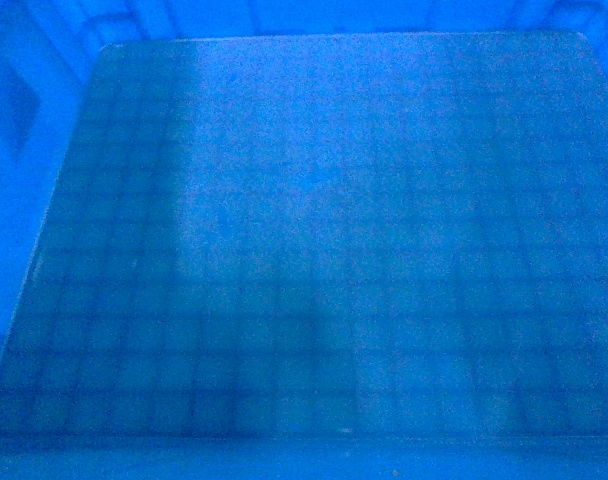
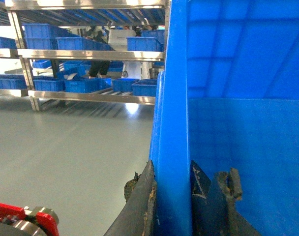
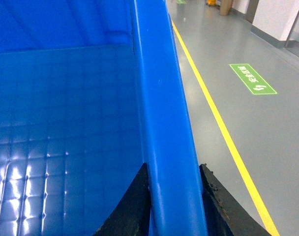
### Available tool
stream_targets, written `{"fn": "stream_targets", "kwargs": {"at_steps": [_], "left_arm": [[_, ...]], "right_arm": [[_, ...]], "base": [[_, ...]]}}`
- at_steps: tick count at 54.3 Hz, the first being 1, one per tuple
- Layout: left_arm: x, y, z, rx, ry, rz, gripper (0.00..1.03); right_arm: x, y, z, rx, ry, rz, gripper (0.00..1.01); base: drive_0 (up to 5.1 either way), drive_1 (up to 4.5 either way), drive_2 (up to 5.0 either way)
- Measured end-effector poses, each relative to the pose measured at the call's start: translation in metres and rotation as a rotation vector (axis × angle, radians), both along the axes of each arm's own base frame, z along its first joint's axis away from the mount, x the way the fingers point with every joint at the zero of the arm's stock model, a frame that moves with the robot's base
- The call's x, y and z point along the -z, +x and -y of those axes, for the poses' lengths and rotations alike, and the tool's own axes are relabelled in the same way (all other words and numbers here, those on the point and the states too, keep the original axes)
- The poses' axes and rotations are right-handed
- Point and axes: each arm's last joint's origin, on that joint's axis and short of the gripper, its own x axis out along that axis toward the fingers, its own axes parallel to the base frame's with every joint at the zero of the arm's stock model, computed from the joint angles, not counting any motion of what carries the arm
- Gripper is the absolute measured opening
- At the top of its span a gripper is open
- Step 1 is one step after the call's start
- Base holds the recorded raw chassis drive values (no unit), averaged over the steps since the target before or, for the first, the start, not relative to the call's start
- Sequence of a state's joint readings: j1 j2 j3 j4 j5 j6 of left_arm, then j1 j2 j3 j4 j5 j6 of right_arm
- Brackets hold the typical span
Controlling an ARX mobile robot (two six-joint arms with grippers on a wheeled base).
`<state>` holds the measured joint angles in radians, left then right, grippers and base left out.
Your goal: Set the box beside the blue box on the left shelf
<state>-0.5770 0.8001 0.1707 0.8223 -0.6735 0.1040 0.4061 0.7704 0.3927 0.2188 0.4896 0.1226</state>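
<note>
The box, bright blue with a square-grid floor, fills the whole head view, so neither gripper shows there. My left gripper is shut on the box's left wall, one finger outside and one inside. My right gripper is shut on the box's right rim in the same way. In the left wrist view a metal shelf stands across the floor to the left. It carries several blue boxes; which one the task means I cannot tell.
Grey floor lies between me and the shelf. On the right a yellow floor line runs along the box, with a green floor sign beyond it. Someone's legs show behind the shelf.
</note>
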Motion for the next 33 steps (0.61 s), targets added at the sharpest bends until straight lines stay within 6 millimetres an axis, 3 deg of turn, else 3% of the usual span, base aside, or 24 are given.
{"fn": "stream_targets", "kwargs": {"at_steps": [13, 33], "left_arm": [[0.0000, 0.0000, 0.0000, 0.000, -0.001, 0.000, 0.13], [-0.0002, -0.0003, 0.0002, 0.001, -0.003, 0.002, 0.13]], "right_arm": [[0.0000, 0.0000, 0.0000, 0.001, 0.000, 0.000, 0.20], [0.0000, -0.0001, 0.0001, 0.001, 0.000, 0.000, 0.20]], "base": [[-1.6, -1.64, -1.6], [-0.1, 3.95, -4.2]]}}
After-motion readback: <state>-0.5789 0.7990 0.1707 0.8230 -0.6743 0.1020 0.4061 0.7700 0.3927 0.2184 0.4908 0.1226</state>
